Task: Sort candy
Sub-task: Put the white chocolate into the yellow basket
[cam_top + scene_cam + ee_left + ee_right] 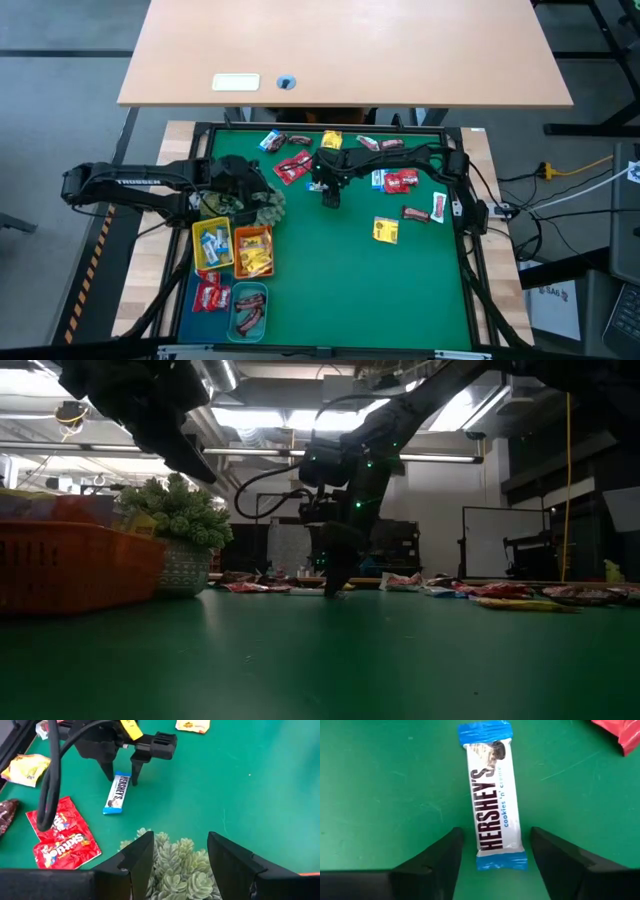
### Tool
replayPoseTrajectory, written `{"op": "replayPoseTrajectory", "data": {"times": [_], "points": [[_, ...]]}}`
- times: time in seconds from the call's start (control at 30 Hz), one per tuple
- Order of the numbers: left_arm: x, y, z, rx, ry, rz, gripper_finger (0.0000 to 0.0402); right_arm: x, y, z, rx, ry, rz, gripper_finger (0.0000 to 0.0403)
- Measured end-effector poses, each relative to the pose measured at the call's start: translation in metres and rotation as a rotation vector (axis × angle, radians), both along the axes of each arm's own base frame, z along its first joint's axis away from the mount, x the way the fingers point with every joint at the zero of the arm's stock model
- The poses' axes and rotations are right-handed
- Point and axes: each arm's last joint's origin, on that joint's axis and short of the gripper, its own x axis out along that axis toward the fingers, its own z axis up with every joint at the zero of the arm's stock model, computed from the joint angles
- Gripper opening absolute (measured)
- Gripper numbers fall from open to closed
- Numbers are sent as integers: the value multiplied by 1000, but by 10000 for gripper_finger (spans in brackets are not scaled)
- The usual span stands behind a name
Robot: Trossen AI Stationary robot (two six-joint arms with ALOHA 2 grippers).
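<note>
step in hand: looks like a pickup just starting. The right gripper (pixel 492 857) is down at the green mat (pixel 400 290), its fingers straddling one end of a blue-white Hershey's bar (pixel 492 795).
right gripper state: fingers apart on either side of the wrapper, not pinching it yet as far as the wrist view shows.
the bar: flat on the mat near the middle, just beside the red Skittles packets (pixel 62 840).
left gripper (pixel 177 857): partly open, nothing held, hovering over the spiky plant ball (pixel 172 872) near the trays.
next move, probably: squeeze on the bar, lift, carry to the yellow tray (pixel 211 244), which already holds blue-white sweets.
rest of candy: mostly scattered along the far edge, so plenty left.
</note>
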Motion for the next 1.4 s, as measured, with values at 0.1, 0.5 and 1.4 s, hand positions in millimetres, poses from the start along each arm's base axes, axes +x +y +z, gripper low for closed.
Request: {"op": "replayPoseTrajectory", "data": {"times": [0.1, 0.5, 1.4], "points": [[0, 0, -1, -35, 0, 28, 179, 0, 0, 0, 3, 2, 1, 184], [0, -3, -1, -72, -2, 56, 179, 0, 0, 0, 21, -6, 6, 108], [8, 0, 11, 125, -129, -16, 179, 28, 0, 87, 190, -159, 91, 115]]}}
